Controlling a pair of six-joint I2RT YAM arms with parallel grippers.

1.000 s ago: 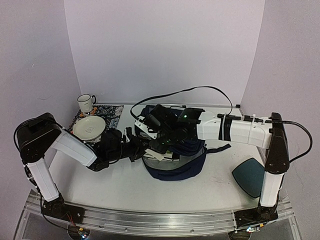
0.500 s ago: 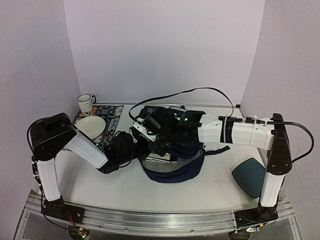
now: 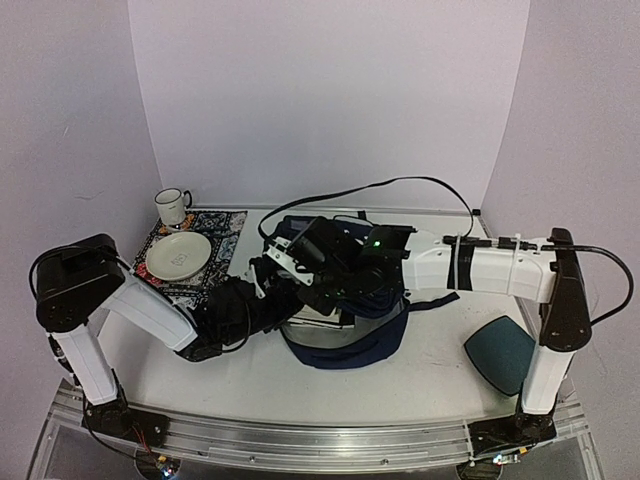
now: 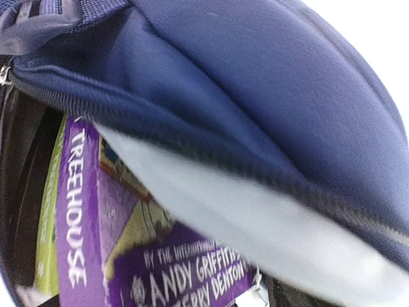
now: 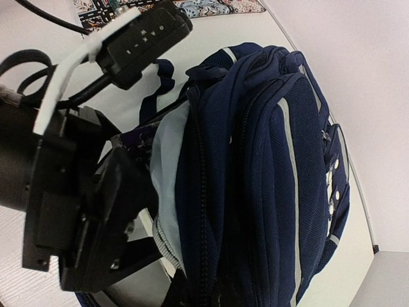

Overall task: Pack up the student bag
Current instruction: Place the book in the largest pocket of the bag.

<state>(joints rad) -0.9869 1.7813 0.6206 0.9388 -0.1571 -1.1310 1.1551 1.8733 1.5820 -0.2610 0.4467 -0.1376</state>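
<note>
The student bag (image 3: 352,338) lies mid-table, navy with pale stripes (image 5: 289,147), its mouth facing left. My right gripper (image 3: 318,275) is shut on the bag's upper edge and holds the mouth up; its fingers do not show in its own view. My left gripper (image 3: 275,292) is at the mouth, and in the right wrist view its two black fingers (image 5: 124,259) stand apart with nothing between them. The left wrist view looks into the bag (image 4: 255,96). A purple book (image 4: 128,256) lies inside, under pale lining (image 4: 243,204).
A white mug (image 3: 172,205) and a plate (image 3: 178,253) sit on a patterned mat (image 3: 222,224) at the back left. A dark teal flat item (image 3: 497,352) lies at the right, by the right arm's base. A black cable (image 3: 400,181) arcs over the bag.
My left gripper has drawn slightly left at the bag's mouth, and its fingers have spread apart. The right gripper keeps its hold on the bag and has hardly moved.
</note>
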